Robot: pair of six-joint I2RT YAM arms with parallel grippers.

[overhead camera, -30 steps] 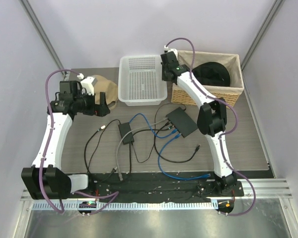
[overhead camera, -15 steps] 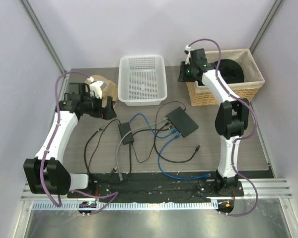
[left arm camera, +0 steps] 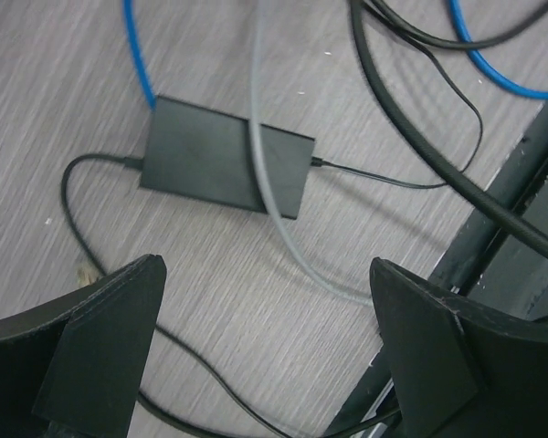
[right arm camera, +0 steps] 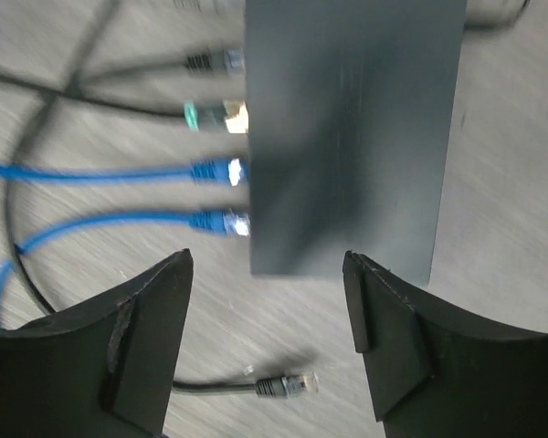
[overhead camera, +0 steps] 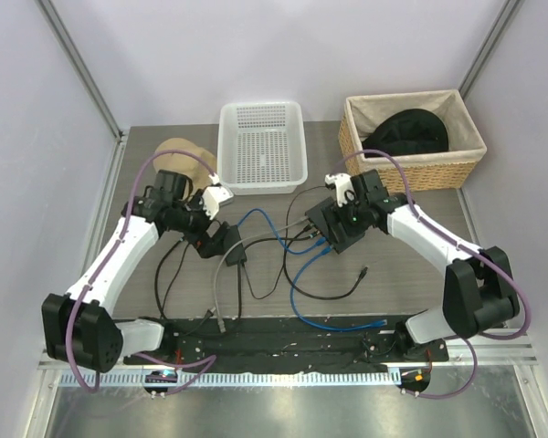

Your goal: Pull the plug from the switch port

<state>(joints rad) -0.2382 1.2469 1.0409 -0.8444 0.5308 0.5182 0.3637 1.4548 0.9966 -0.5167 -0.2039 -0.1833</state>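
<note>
The right gripper point(right arm camera: 267, 315), wide open and empty, had swung from the basket point(overhead camera: 352, 137) to above the switch point(right arm camera: 347, 128) at mid-table, plugs point(right arm camera: 217, 170) seated; a grasp seemed next. The left gripper point(left arm camera: 265, 347) gaped empty above the adapter point(left arm camera: 224, 164).

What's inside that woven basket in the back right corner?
A black, rounded item fills most of the woven basket, which has a pale cloth lining. I cannot tell what the item is, and anything beneath it is covered.
</note>
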